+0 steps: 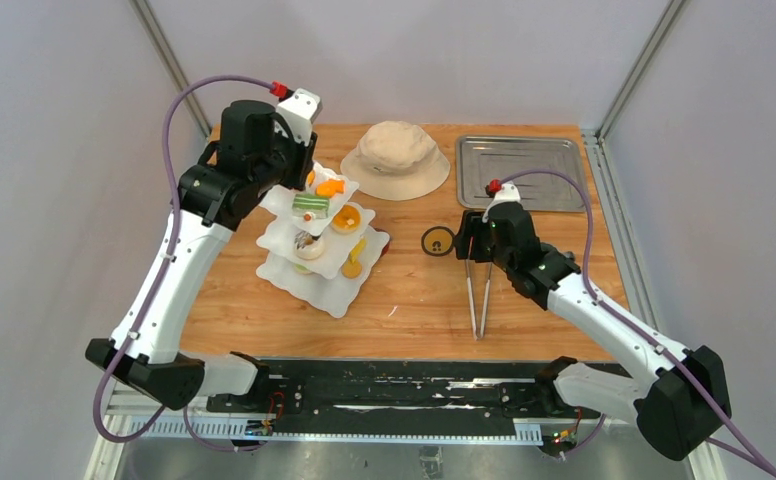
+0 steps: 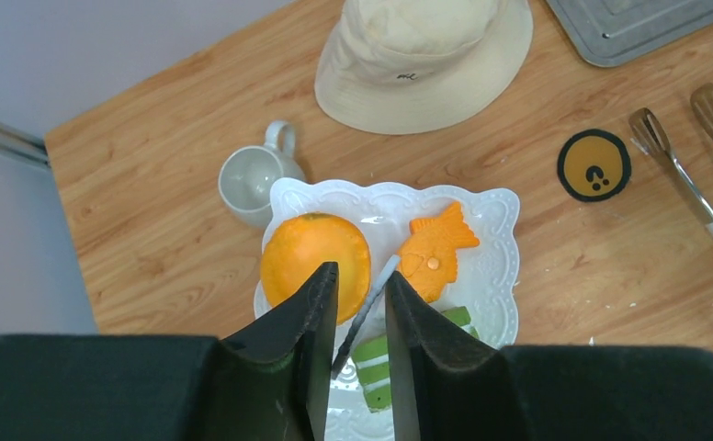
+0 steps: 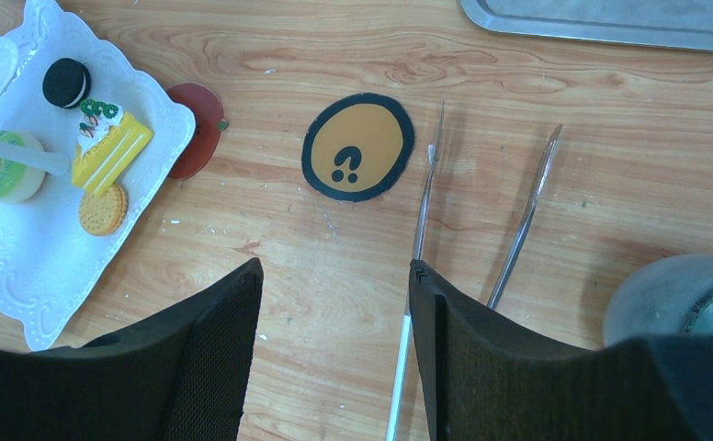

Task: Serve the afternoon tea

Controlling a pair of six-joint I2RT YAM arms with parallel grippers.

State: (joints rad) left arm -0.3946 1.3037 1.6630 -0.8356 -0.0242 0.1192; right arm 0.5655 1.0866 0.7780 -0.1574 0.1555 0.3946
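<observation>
the three-tier stand (image 1: 336, 290) sits on the left half of the table (image 1: 414, 300), already loaded. the left gripper (image 2: 360, 272) hangs right over its top plate, drawn in to a slim gap, with the stand's thin centre rod (image 2: 371, 303) running under that gap; nothing looks clamped. i'd guess it lines up there because the rod is the one place to lift the stand without knocking the round orange pastry (image 2: 314, 257), the fish-shaped one (image 2: 435, 253) or the green striped slice (image 2: 379, 372). the white mug (image 2: 252, 179) stands just beside the stand. the right gripper (image 3: 334, 266) is part open over the tongs, just beside the orange coaster (image 3: 357, 145), holding nothing. the coaster looks meant for a mug, and a blurry grey mug (image 3: 674, 294) shows at that view's edge.
</observation>
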